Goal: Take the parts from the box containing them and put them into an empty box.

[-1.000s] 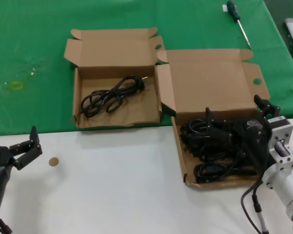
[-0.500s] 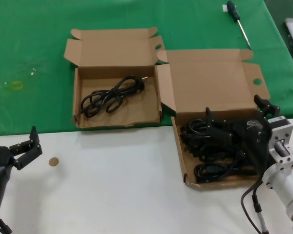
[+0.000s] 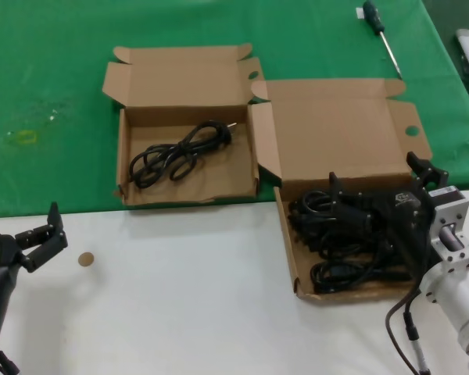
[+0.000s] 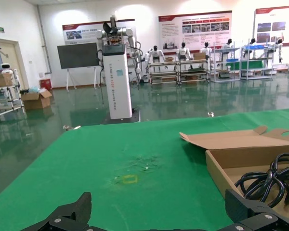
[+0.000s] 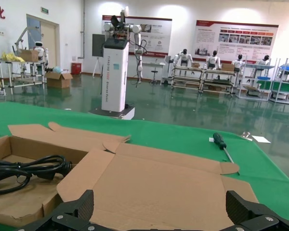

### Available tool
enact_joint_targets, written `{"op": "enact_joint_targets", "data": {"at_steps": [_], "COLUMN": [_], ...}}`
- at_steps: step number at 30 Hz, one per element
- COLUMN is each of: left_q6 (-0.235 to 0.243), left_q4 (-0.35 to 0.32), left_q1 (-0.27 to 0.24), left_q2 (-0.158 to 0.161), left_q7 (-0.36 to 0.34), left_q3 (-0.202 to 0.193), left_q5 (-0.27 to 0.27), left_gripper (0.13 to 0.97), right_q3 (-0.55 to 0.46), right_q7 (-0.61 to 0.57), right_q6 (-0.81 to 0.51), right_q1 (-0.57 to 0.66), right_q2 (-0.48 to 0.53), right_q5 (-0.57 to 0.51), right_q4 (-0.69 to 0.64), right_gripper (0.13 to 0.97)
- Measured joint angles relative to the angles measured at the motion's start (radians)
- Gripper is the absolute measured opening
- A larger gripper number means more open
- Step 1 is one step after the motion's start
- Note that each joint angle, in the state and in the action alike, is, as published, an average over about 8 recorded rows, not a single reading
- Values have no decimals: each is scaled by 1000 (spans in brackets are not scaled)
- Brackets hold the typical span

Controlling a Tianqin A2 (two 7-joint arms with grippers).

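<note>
Right gripper [image 3: 375, 207] spread wide, low over power cords [image 3: 340, 242] piled in straight-walled box [image 3: 291, 258]. One cord [image 3: 176, 152] in ragged-walled box [image 3: 123, 168], far left. Left gripper [image 3: 43, 234] spread, parked over white table [image 3: 180, 297].

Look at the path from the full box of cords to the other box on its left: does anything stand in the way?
Yes. The full box's folded-out lid side flap leans on the other box's edge, so a cord must be lifted over it. The right gripper is low over the cords.
</note>
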Motion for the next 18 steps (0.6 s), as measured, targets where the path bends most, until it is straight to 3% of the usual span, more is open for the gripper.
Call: {"op": "enact_joint_targets", "data": {"at_steps": [18], "left_q6": [0], "left_q4": [0], "left_q1": [0], "left_q2": [0], "left_q7": [0], "left_q3": [0], "left_q5": [0], "left_gripper": [966], "right_q3": [0], "right_q7": [0], "right_q6": [0], "right_q1": [0], "right_q2": [0], "right_q5": [0], "right_q4": [0], "right_gripper": [966]}}
